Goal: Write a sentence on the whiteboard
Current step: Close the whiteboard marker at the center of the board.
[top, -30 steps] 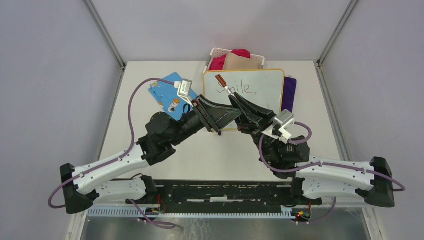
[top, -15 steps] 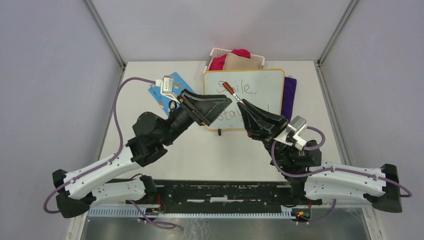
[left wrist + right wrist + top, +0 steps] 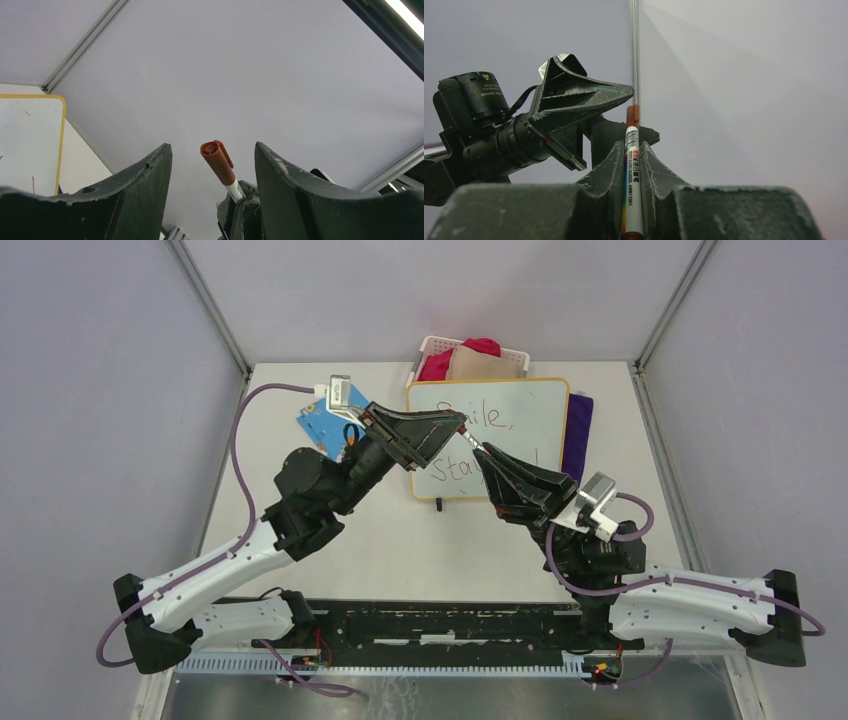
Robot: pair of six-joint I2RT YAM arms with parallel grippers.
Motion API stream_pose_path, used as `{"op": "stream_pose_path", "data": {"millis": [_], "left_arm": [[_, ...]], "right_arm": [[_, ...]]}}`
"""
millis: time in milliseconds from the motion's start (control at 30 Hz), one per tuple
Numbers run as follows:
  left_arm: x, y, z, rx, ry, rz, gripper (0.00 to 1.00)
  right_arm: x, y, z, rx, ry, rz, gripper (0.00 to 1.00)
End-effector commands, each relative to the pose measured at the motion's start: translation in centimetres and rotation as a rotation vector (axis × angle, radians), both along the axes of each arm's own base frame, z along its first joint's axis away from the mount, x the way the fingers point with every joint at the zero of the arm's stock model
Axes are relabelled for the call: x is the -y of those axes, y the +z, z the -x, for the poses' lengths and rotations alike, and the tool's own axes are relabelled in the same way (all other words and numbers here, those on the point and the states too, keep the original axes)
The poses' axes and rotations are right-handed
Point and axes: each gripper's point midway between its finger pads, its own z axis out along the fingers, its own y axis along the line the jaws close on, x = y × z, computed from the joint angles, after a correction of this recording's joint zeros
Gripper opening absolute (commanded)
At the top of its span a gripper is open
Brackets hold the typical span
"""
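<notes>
The whiteboard (image 3: 530,415) with its yellow-orange frame lies at the far middle of the table; its corner shows in the left wrist view (image 3: 30,135). The dark-red sentence (image 3: 497,419) reads partly as "ile," over "Stay"; the arms hide the rest. My right gripper (image 3: 481,452) is shut on a white marker (image 3: 631,175), held above the board with its red-brown cap (image 3: 218,161) pointing away. My left gripper (image 3: 457,423) is open, one finger on each side of the cap (image 3: 212,146) without closing on it. It also shows in the right wrist view (image 3: 584,97).
A white basket (image 3: 428,344) with red and tan cloths stands behind the board. A blue card (image 3: 320,426) lies to the board's left, under the left arm. A purple cloth (image 3: 578,430) lies along the board's right edge.
My left gripper has swung away from the board's near edge, up and to the far side, and now straddles the marker's cap. My right gripper drew back to the right with the marker, then held.
</notes>
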Motion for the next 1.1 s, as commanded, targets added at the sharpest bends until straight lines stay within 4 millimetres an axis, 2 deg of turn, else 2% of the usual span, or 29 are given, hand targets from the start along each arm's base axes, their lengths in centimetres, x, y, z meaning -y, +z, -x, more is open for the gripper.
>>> {"op": "stream_pose_path", "data": {"millis": [0, 167, 367, 600, 733, 800, 933, 1067], "left_arm": [[-0.5, 2.5, 0.7, 0.038, -0.034, 0.091, 0.63], [-0.1, 2.3, 1.0, 0.045, -0.063, 0.096, 0.4], [0.5, 1.6, 1.5, 0.04, -0.112, 0.097, 0.23], [2.5, -0.1, 2.3, 0.024, -0.215, 0.071, 0.02], [3.0, -0.8, 2.8, 0.022, -0.249, 0.052, 0.04], [2.6, -0.8, 2.7, 0.023, -0.235, 0.053, 0.13], [1.4, -0.4, 2.5, 0.023, -0.185, 0.052, 0.38], [0.9, -0.2, 2.4, 0.021, -0.167, 0.062, 0.48]], "right_arm": [[0.5, 0.8, 0.5, 0.013, 0.021, -0.035, 0.0], [0.4, 0.7, 0.5, 0.012, 0.022, -0.032, 0.0], [0.3, 0.7, 0.3, 0.006, 0.017, -0.032, 0.0], [-0.2, 1.0, -0.1, -0.002, 0.008, -0.033, 0.0], [-0.6, 1.3, -0.3, -0.006, -0.002, -0.031, 0.0], [-0.8, 1.4, -0.4, -0.004, -0.004, -0.029, 0.0], [-0.5, 1.6, -0.4, -0.002, -0.012, -0.034, 0.0], [-0.5, 1.7, -0.5, -0.004, -0.014, -0.036, 0.0]]}}
